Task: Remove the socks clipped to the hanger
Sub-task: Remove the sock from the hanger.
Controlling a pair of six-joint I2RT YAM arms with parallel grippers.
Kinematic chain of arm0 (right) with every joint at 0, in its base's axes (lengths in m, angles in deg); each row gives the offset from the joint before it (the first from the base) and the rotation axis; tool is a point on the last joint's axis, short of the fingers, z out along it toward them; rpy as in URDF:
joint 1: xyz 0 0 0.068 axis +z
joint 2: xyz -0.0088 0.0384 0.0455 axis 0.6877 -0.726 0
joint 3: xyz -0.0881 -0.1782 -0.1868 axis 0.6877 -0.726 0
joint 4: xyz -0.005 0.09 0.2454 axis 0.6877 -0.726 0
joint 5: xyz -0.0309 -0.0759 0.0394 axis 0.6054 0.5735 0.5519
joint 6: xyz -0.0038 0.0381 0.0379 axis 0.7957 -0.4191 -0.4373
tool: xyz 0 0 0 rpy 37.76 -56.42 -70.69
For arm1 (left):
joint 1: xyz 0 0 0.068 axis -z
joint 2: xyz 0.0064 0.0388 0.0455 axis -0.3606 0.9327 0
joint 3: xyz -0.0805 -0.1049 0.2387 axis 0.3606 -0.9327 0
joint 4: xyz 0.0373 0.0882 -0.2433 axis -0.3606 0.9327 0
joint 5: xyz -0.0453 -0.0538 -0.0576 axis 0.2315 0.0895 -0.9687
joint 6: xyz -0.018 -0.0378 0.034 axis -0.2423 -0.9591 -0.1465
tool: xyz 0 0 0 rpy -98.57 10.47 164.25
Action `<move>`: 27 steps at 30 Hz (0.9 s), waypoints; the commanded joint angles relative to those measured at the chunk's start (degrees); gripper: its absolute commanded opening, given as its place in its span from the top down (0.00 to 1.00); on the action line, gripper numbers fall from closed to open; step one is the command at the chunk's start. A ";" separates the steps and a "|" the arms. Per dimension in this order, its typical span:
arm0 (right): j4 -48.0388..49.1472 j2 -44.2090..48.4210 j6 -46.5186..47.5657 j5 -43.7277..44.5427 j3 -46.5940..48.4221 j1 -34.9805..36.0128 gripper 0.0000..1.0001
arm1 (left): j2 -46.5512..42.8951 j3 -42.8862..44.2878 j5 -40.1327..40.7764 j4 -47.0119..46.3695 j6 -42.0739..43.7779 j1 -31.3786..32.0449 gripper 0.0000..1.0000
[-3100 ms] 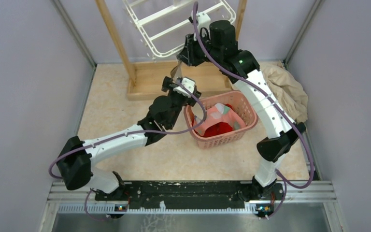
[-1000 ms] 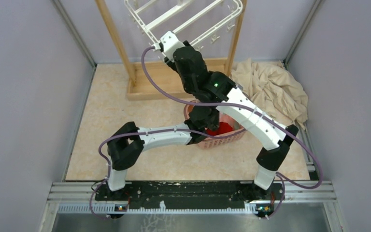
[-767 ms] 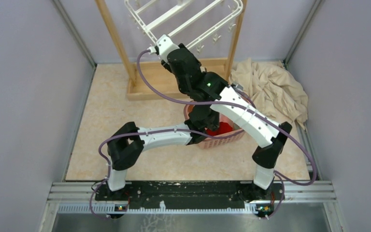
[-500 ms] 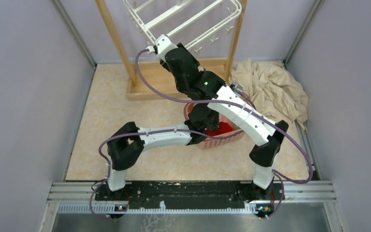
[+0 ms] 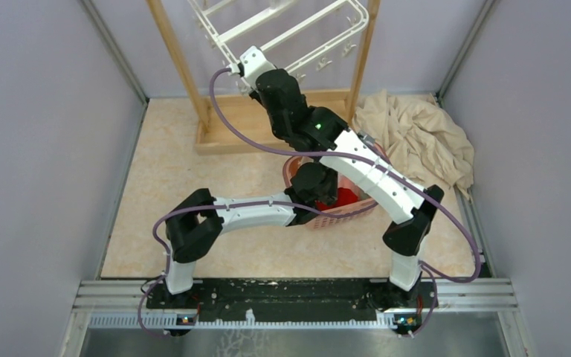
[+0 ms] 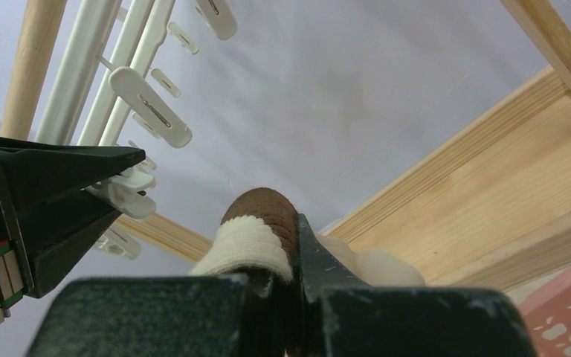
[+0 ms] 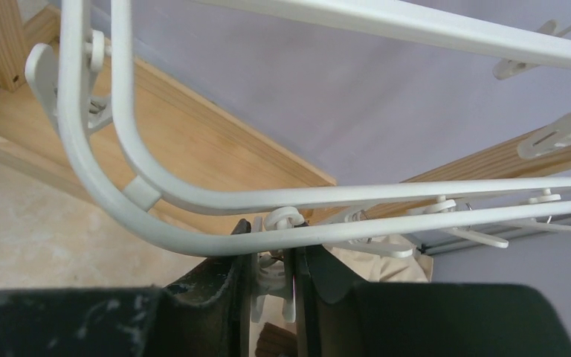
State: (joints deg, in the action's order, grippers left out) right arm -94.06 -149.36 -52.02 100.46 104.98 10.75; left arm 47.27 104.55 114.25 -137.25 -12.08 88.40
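The top view looks down from above and behind the arm bases, far enough to take in the whole bench (image 5: 193, 193), with the hanger (image 5: 282, 30) at its far edge; the left wrist camera, low and close, faces up past the left tool (image 6: 282, 260) and its pinched sock (image 6: 256, 227); the right wrist camera sits just above a clip (image 7: 268, 281) in the right tool (image 7: 271, 256); all three share the hanger's bars.
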 commanded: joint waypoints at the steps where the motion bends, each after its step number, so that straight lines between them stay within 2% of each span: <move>1: 2.90 1.04 -0.96 -0.15 2.63 -0.50 1.00 | -1.28 -0.28 -0.04 -2.38 0.29 0.32 0.99; 6: 3.11 2.13 -1.91 -0.90 1.24 -0.87 1.00 | -1.47 -0.25 -0.04 -2.49 0.21 0.32 0.99; 10: 2.98 3.28 -3.16 -2.31 0.21 -1.33 0.94 | -1.65 -0.28 -0.04 -2.43 -0.02 0.32 0.99; 14: 2.42 4.34 -4.57 -3.99 -0.63 -1.95 0.81 | -1.74 -0.12 0.03 -2.06 -0.41 0.32 0.99; 23: -2.02 6.90 -10.12 -10.08 -0.68 -3.74 0.38 | -2.73 0.78 -0.04 0.66 -3.01 0.32 0.98; 26: -2.53 9.49 -12.63 -12.44 -2.50 -4.35 0.31 | -3.13 1.19 -0.13 2.50 -4.56 0.39 0.98; 27: -2.41 10.58 -13.38 -13.13 -3.33 -4.60 0.25 | -3.22 1.35 -0.16 2.91 -4.93 0.38 0.98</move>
State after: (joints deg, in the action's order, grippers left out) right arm -96.59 -145.38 -60.92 91.19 102.88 6.92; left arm 46.83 104.47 114.25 -135.77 -14.14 88.44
